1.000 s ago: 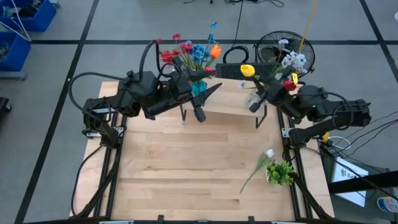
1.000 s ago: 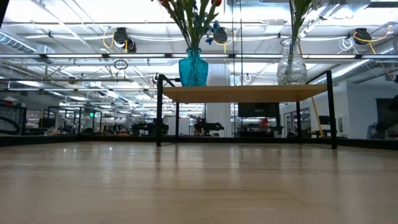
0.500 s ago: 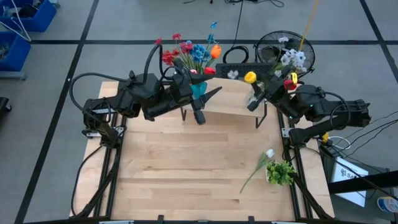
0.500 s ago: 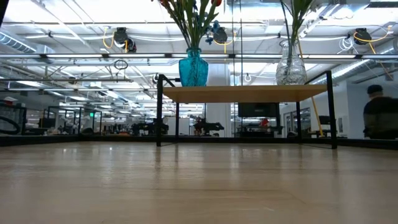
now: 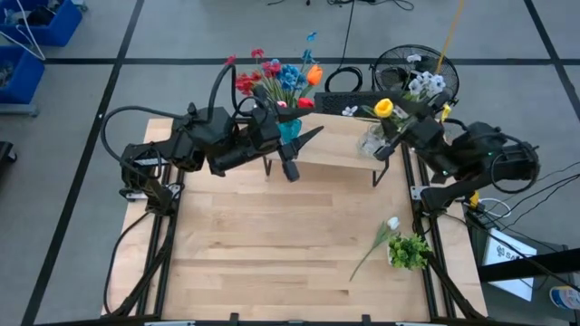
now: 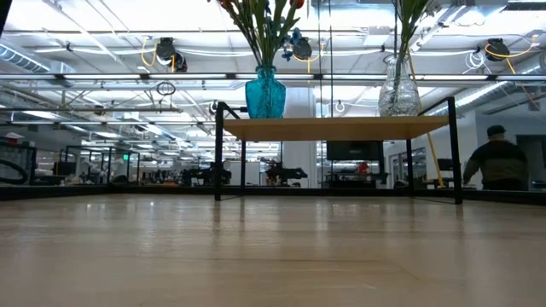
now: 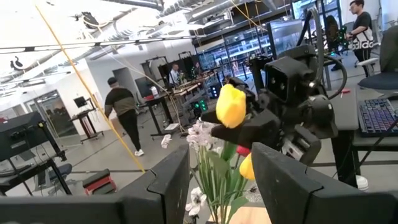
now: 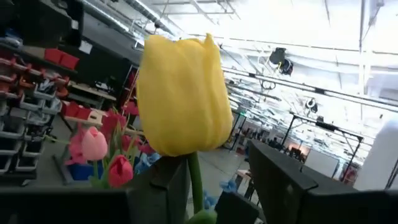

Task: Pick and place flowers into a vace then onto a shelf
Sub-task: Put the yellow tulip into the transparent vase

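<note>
I see the right gripper (image 5: pixel 391 145) at the clear vase (image 6: pixel 399 89) on the shelf (image 6: pixel 334 128), jaws apart astride the yellow flower's (image 8: pixel 177 96) stem. Left gripper (image 5: pixel 299 149) parted beside the blue vase (image 6: pixel 265 94).

Two vases on one shelf (image 5: pixel 337 145): teal vase (image 6: pixel 265 94), clear vase (image 6: pixel 399 89). Two arms. One leafy clump (image 5: pixel 410 251).

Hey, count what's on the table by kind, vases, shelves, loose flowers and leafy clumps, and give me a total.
Vases: 2, a teal vase and a clear glass vase
Shelf: 1
Loose flower lying on the table: 1
Leafy green clump: 1
Total: 5
</note>
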You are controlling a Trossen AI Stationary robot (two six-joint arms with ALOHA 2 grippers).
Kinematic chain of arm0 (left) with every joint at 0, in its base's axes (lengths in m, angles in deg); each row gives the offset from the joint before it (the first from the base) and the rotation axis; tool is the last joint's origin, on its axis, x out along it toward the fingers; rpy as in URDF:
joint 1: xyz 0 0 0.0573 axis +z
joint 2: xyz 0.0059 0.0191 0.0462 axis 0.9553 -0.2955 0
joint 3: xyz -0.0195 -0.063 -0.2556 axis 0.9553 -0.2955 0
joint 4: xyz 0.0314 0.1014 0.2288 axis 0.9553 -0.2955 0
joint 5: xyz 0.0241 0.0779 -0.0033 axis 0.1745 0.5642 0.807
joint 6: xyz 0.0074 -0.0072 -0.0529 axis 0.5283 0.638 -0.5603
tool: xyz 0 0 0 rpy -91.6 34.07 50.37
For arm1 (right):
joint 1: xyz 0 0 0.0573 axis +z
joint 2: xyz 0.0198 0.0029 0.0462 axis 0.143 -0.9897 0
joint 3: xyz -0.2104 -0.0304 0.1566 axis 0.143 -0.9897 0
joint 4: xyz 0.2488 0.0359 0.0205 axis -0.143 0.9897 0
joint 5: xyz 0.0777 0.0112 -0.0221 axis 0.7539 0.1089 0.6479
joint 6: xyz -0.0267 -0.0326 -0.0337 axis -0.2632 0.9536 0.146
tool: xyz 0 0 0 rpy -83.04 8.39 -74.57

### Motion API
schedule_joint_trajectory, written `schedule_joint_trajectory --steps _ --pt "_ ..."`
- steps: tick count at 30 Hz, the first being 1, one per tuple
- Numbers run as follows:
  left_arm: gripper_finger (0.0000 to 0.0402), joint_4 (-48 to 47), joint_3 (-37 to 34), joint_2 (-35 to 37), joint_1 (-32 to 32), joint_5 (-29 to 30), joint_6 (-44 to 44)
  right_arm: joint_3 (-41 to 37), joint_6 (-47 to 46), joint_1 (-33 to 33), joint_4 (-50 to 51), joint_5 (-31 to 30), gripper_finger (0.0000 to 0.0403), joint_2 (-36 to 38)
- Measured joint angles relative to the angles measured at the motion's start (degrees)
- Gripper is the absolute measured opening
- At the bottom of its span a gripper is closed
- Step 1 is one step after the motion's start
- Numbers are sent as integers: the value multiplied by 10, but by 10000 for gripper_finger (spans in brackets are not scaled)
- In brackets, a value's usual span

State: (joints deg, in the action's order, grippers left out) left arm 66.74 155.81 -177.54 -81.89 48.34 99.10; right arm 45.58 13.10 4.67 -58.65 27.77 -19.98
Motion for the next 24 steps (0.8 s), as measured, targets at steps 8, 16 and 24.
schedule_joint_trajectory --steps 8,16,24 --pt "179 0 0 0 1 0 -1 0 -49 0 112 -102 153 3" --pt "179 0 0 0 0 0 -8 0 -132 -3 182 -101 153 3" --pt "179 -4 0 0 0 0 -25 0 -133 40 179 -147 153 6"
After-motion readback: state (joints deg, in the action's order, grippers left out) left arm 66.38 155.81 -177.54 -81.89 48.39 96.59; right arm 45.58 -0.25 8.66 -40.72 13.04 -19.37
